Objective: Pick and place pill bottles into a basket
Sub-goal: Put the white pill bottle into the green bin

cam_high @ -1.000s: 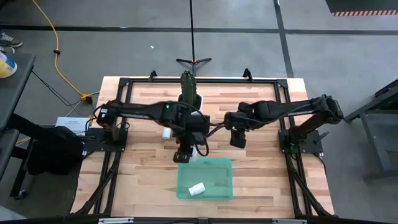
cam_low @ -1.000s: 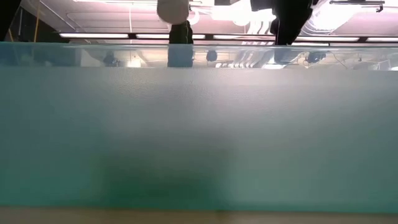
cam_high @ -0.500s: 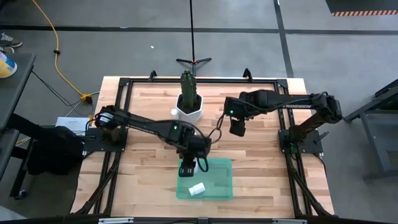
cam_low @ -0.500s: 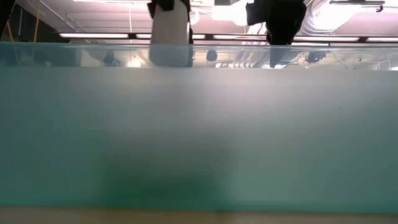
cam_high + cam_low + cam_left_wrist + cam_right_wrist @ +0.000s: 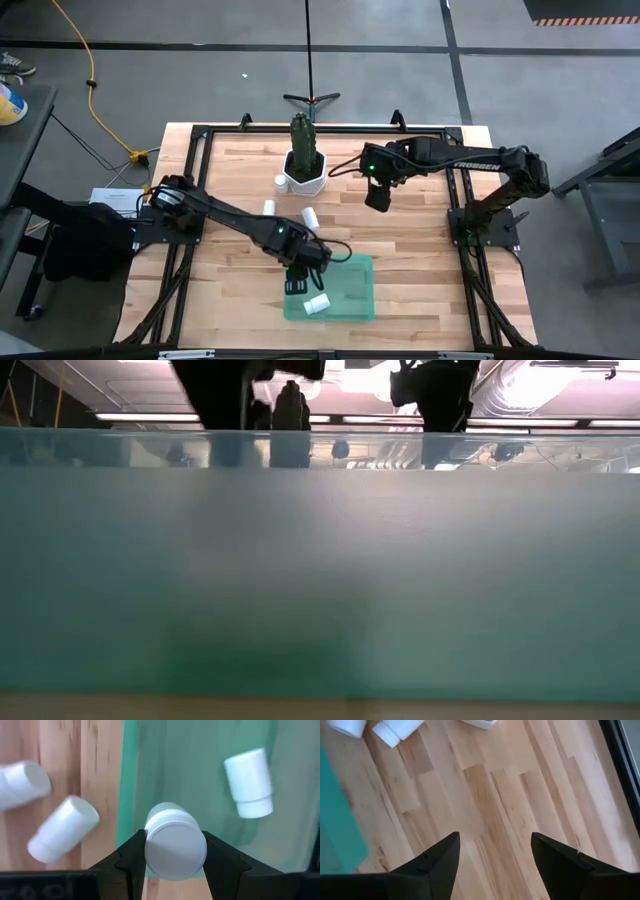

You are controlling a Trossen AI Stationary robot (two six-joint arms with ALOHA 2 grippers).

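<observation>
My left gripper [image 5: 298,278] is shut on a white pill bottle [image 5: 175,842] over the left rim of the green basket [image 5: 345,275]. One pill bottle [image 5: 317,303] lies on its side inside the basket and also shows in the left wrist view [image 5: 248,782]. Three more pill bottles rest on the wood: two on their sides [image 5: 268,207] [image 5: 310,216] and one [image 5: 280,181] beside the white plant pot. My right gripper [image 5: 377,197] hangs open over bare wood at the right of the pot, with nothing between its fingers [image 5: 440,857]. My left gripper pinches the bottle's round side [image 5: 150,845] between its two fingers, at the end that faces the wrist. The fingers come from above, pointing steeply down. The bottle hangs roughly upright below them, over the basket's left wall [image 5: 122,795].
A white hexagonal pot with a cactus [image 5: 305,170] stands at the far middle of the table. A black frame [image 5: 200,135] runs round the tabletop. In the low view the basket's green wall [image 5: 320,580] fills nearly the whole picture. Bare wood lies at the right [image 5: 420,250].
My left gripper has swung with its bottle from near the pot toward the table's near edge and has sunk, turning as it went, to the basket's left rim. My right gripper has drifted toward the far edge, still open.
</observation>
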